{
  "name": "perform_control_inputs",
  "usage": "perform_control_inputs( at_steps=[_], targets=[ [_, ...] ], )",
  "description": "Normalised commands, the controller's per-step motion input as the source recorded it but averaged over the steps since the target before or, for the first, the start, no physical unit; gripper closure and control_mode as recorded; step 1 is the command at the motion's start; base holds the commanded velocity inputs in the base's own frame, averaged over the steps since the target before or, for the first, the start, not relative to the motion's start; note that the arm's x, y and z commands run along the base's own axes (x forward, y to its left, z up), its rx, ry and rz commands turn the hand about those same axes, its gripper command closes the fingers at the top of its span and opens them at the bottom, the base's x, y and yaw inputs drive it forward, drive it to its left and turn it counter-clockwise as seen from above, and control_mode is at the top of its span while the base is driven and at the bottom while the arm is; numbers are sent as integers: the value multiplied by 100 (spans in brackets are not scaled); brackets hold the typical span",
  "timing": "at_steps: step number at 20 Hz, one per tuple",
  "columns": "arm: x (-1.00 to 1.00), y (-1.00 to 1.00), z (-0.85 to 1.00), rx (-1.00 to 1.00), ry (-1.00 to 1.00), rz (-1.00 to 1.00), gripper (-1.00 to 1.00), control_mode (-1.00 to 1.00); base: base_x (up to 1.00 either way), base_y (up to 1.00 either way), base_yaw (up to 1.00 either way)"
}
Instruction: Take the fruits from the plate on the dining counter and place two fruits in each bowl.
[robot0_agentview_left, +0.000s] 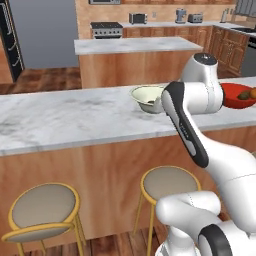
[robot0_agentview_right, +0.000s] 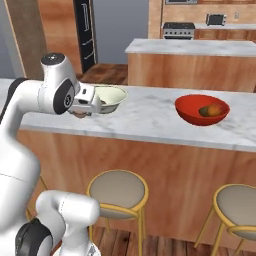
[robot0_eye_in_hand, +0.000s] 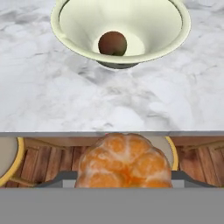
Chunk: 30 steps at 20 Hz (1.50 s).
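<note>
**Orange fruit in the grip, cream bowl next**

Orange, segmented fruit (robot0_eye_in_hand: 124, 162) sits clamped in the gripper (robot0_eye_in_hand: 124, 181), jaws part-closed on its sides at the 6 o'clock edge of the hand view. Hand is just short of the dining counter (robot0_eye_in_hand: 52, 96) edge, with stool seats and wood floor below it.

Cream bowl (robot0_eye_in_hand: 120, 30) is dead ahead at 12 o'clock in the hand view, upright on the marble, with one dark brown fruit (robot0_eye_in_hand: 112, 43) in its bottom. So it looks one short.

Red bowl (robot0_agentview_right: 202, 109) sits well apart toward 3 o'clock in the right base view, holding what looks like two fruits (robot0_agentview_right: 211, 110). Probably done.

Step in hand, as I read it: carrying the second fruit to the cream bowl.

Next move calls for:
- advance over the counter edge until the fruit is above the bowl mouth
- clear the near rim
- release low, so it doesn't bounce out or knock the brown one

Plate position: can't tell.
</note>
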Motion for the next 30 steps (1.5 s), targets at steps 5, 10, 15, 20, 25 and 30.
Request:
perform_control_inputs(
  at_steps=[5,10,15,20,25,30],
  targets=[
    [0,0,0,0,0,0,100,100,68,0,-8],
    [99,0,9,3,0,4,100,-100,0,0,0],
    [98,0,19,1,0,5,100,-100,0,0,0],
    [55,3,-12,0,10,1,100,-100,0,0,0],
    [46,1,-30,0,7,0,100,-100,0,0,0],
    [58,0,-9,0,4,0,100,-100,0,0,0]
  ],
)
